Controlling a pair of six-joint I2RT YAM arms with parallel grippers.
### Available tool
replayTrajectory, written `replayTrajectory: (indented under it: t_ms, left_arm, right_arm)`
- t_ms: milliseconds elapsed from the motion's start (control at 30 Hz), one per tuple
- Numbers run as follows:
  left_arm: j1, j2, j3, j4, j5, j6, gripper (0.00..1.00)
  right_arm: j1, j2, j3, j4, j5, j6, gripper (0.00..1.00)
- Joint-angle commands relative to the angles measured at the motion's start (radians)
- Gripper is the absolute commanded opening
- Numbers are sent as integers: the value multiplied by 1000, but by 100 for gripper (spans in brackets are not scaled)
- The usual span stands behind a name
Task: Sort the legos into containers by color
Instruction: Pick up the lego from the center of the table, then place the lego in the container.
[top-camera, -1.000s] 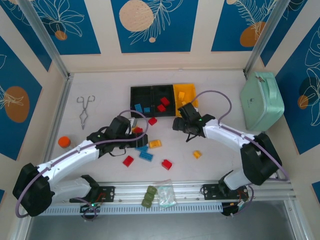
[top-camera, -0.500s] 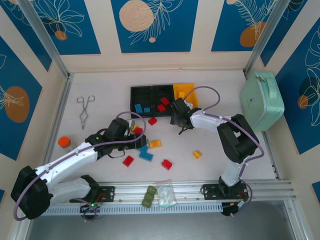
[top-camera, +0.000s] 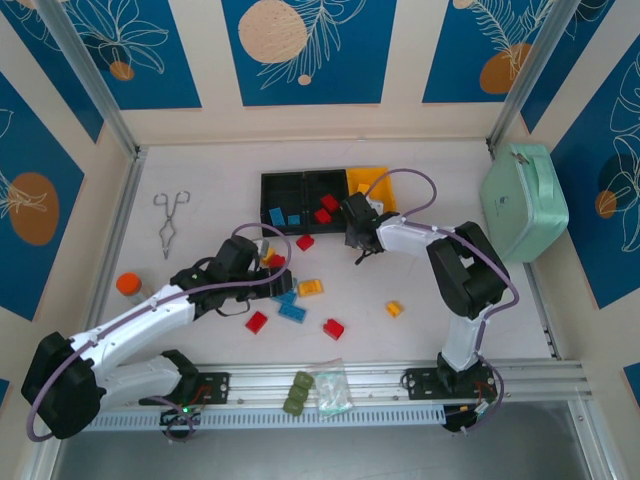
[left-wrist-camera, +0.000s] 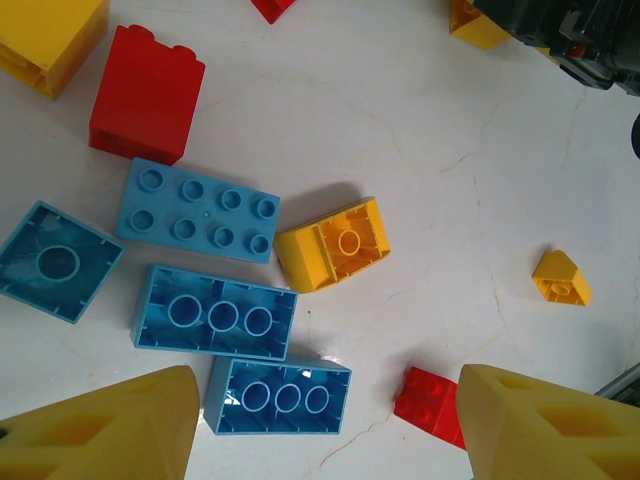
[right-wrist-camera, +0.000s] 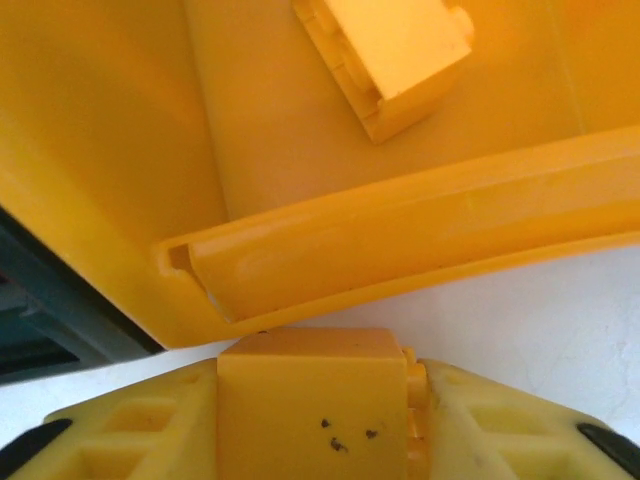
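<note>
While beside the glossy-rimmed yellow bin (right-wrist-camera: 450, 215), pinches a boxy yellow brick (right-wrist-camera: 300, 380) in right gripper (right-wrist-camera: 315, 435). Farther off, holds left gripper (left-wrist-camera: 325, 415) agape over studded blue bricks (left-wrist-camera: 215, 312).

Three bins (top-camera: 300, 188) — two black, one yellow, one case (top-camera: 523, 200)

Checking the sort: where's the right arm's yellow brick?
Right wrist view: the yellow brick is clamped in the right tool, just outside the yellow bin.
</note>
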Motion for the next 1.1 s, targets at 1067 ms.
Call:
replayTrajectory:
  t_ms: [1067]
  left_arm:
    - [-53,171,124,203,87,8,68]
  right_arm:
    - [-162,-130,203,-202,-209,-107,36]
